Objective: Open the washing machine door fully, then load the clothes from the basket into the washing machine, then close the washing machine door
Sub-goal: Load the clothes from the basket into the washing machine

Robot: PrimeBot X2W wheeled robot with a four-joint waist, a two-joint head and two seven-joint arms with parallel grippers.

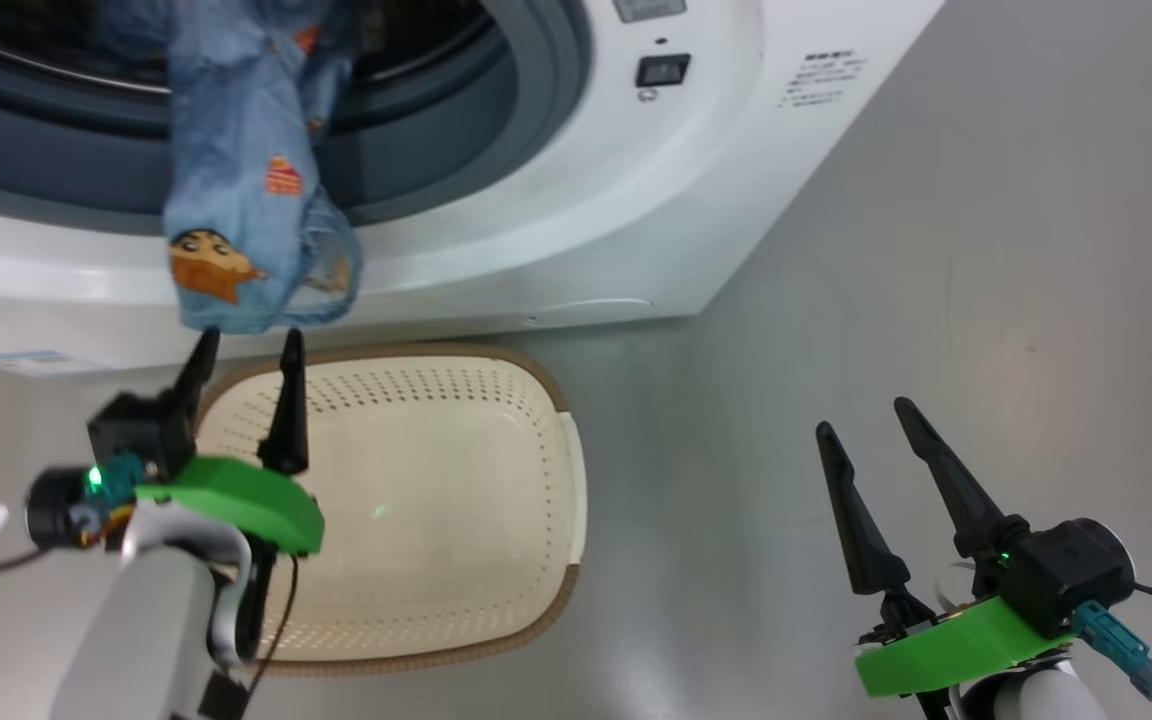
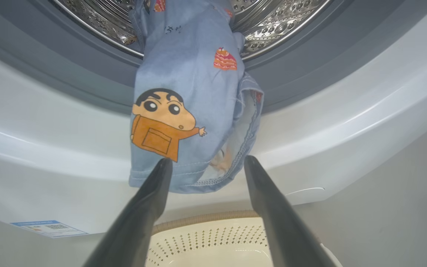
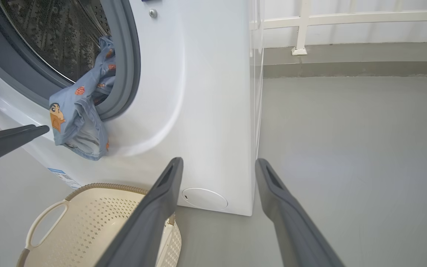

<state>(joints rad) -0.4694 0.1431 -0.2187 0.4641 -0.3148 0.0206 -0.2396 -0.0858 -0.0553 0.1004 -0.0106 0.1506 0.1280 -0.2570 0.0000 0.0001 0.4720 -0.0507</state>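
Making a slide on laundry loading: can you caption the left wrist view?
Open left gripper beneath the clothes hanging half out of the washing machine, basket below.

Clothes [image 2: 184, 111] soft cloth; basket [image 1: 496, 400] perforated plastic; drum [image 2: 284, 26] shiny steel.

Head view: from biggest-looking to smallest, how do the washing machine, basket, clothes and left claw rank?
1. washing machine
2. basket
3. clothes and left claw look alike; the claw is nearer the camera, so unranked.
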